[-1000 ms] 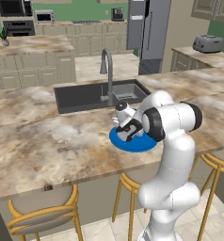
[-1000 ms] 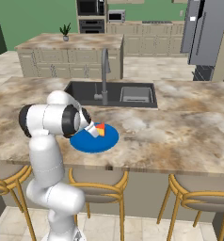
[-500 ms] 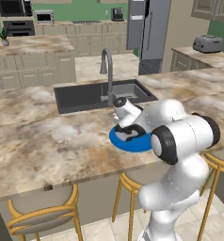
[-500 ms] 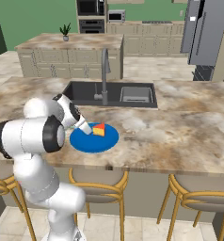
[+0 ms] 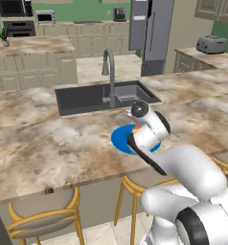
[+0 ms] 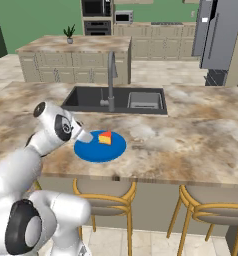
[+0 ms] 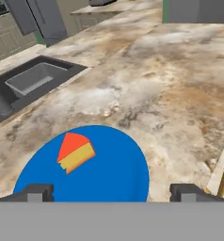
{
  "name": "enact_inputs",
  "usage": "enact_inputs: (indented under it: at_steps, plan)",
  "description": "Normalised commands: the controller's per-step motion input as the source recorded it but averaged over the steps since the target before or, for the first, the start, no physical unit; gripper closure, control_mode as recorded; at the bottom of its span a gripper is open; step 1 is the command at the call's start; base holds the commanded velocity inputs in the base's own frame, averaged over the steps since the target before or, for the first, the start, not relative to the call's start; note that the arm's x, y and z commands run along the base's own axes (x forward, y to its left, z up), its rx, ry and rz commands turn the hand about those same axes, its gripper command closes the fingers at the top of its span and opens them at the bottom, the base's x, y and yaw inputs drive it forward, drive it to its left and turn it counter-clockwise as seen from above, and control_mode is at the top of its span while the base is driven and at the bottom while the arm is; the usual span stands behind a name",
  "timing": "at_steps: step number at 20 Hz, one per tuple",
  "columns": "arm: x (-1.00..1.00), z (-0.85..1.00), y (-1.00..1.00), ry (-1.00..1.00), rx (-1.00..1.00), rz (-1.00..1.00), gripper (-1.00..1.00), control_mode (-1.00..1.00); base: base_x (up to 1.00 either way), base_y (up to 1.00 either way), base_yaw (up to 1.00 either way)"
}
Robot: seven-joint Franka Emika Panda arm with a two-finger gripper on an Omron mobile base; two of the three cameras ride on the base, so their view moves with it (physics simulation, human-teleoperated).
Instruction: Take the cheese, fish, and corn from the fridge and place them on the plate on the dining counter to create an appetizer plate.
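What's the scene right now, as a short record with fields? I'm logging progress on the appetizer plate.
cheese: lying on the plate, free of the gripper
plate: blue, on the dining counter near the sink
gripper: open, holding nothing, above the plate's near edge
fish, corn: not yet on the plate

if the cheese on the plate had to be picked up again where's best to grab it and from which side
Probably from above, closing on the two long flat sides of the cheese. It lies flat on the plate as a low wedge that narrows to a point, so gripping near the wide end gives the most surface.
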Motion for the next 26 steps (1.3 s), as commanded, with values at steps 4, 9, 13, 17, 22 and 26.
enact_inputs:
  at_steps: [4,9,13,17,22,26]
  plan:
    - [-1.0,1.0,-0.08,-0.06,-0.02,0.22,-1.0,-1.0,0.0,0.0,0.0]
    - [-1.0,0.98,0.0,0.02,-0.05,0.26,-1.0,-1.0,0.0,0.0,0.0]
    - [-0.77,0.48,0.09,0.1,-0.1,0.2,-1.0,-1.0,0.0,0.0,0.0]
    - [-0.57,0.12,0.34,0.03,-0.15,0.1,-1.0,-1.0,0.0,0.0,0.0]
    - [-0.3,0.0,0.17,-0.03,-0.08,0.03,-1.0,1.0,-0.59,0.25,0.02]
    - [0.0,0.0,0.0,0.0,0.0,0.0,-1.0,1.0,-1.0,0.56,0.0]
